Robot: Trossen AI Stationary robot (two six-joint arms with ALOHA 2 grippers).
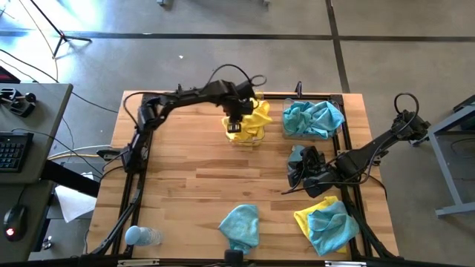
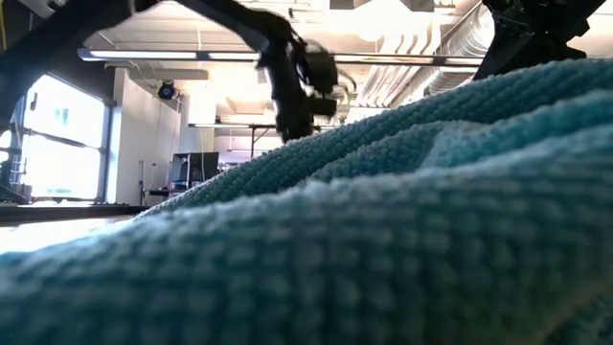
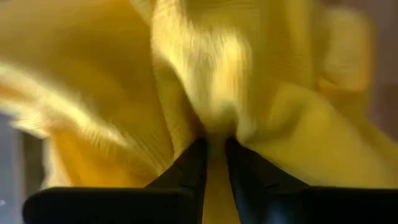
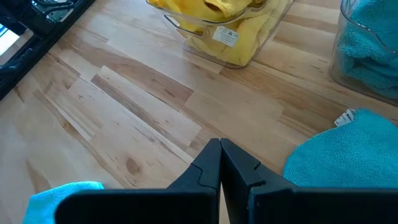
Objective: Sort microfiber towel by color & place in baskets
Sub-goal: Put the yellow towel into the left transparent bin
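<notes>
The left gripper (image 1: 239,127) hangs over the yellow bin (image 1: 246,139) at the far middle of the table (image 1: 185,178). In the left wrist view its jaws are nearly together, pinching a fold of yellow towel (image 3: 249,87) between the fingertips (image 3: 196,152). That towel (image 1: 256,115) is bunched in and over the bin, partly spilling past its far rim.

Just to the right of it stands the teal bin (image 1: 312,130), heaped with teal towels (image 1: 315,115).

The right gripper (image 1: 297,167) waits low over the table nearer the right edge, in front of the teal bin, with a dark teal cloth (image 1: 297,154) right beside it. In the right wrist view its jaws are pressed together on nothing, pointing across bare wood toward the yellow bin (image 4: 249,37).

Still unsorted: a lone teal towel (image 1: 241,225) at the near middle edge, and a teal towel (image 1: 332,226) lying on top of a yellow towel (image 1: 308,215) near the right corner. A pale bottle (image 1: 141,236) lies at the near left corner.

The low view is almost filled by a teal towel (image 2: 383,220) close to the lens, with the left arm (image 2: 297,77) above it
</notes>
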